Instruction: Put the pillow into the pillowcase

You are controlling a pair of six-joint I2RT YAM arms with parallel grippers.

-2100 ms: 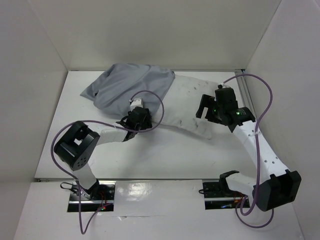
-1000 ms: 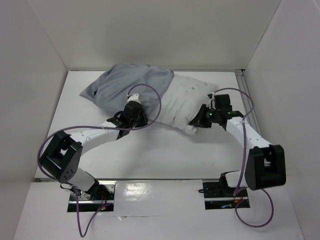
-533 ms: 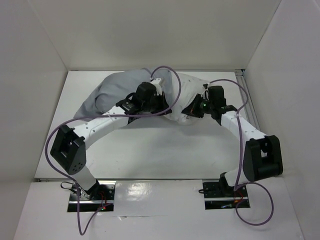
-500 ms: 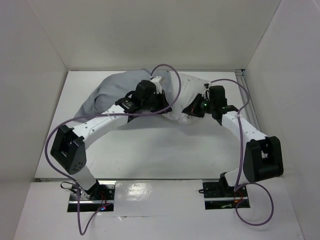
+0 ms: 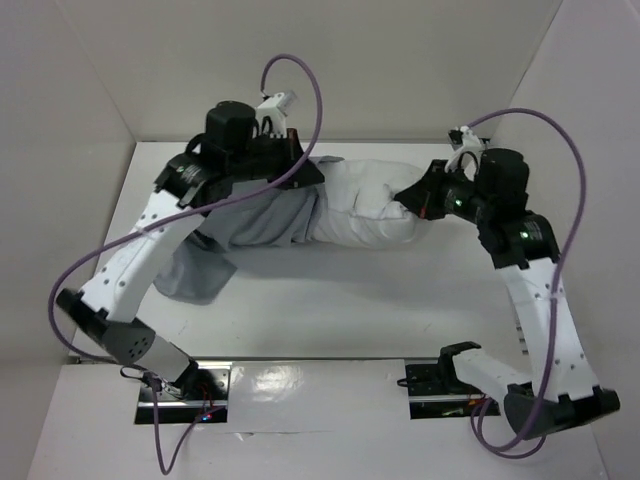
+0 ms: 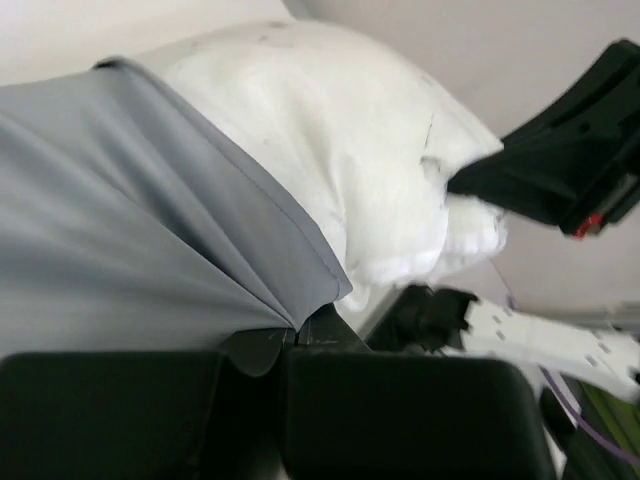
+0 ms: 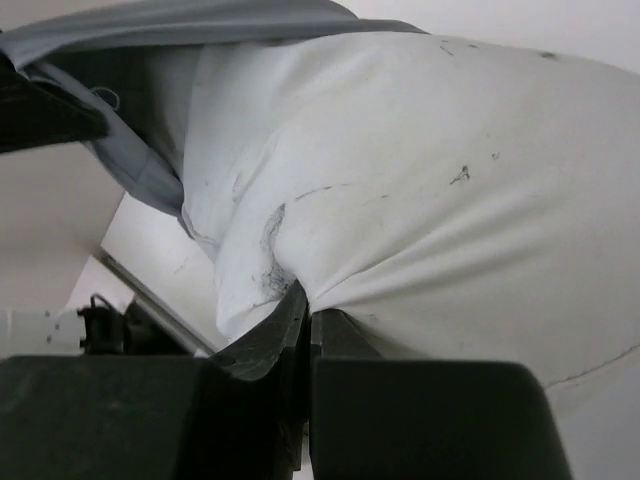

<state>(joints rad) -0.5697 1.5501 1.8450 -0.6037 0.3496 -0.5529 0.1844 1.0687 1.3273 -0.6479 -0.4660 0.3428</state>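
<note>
The white speckled pillow (image 5: 365,205) hangs lifted above the table, its left end inside the grey pillowcase (image 5: 255,218). My left gripper (image 5: 300,175) is shut on the pillowcase's open hem, and in the left wrist view the grey pillowcase (image 6: 130,230) bunches into the closed jaws with the pillow (image 6: 350,160) coming out beyond the hem. My right gripper (image 5: 415,200) is shut on the pillow's right end. In the right wrist view the pillow (image 7: 420,170) is pinched in a fold between the jaws, and the pillowcase (image 7: 150,30) covers its far end.
The pillowcase's closed end droops down to the white table (image 5: 330,310) at the left. White walls (image 5: 60,170) enclose the table on three sides. A metal rail (image 5: 520,325) runs along the right edge. Purple cables (image 5: 300,80) loop above both arms.
Both arms have risen, lifting pillow and pillowcase off the table. The left gripper moved up and back with the hem; the right gripper lifted the pillow's end.
</note>
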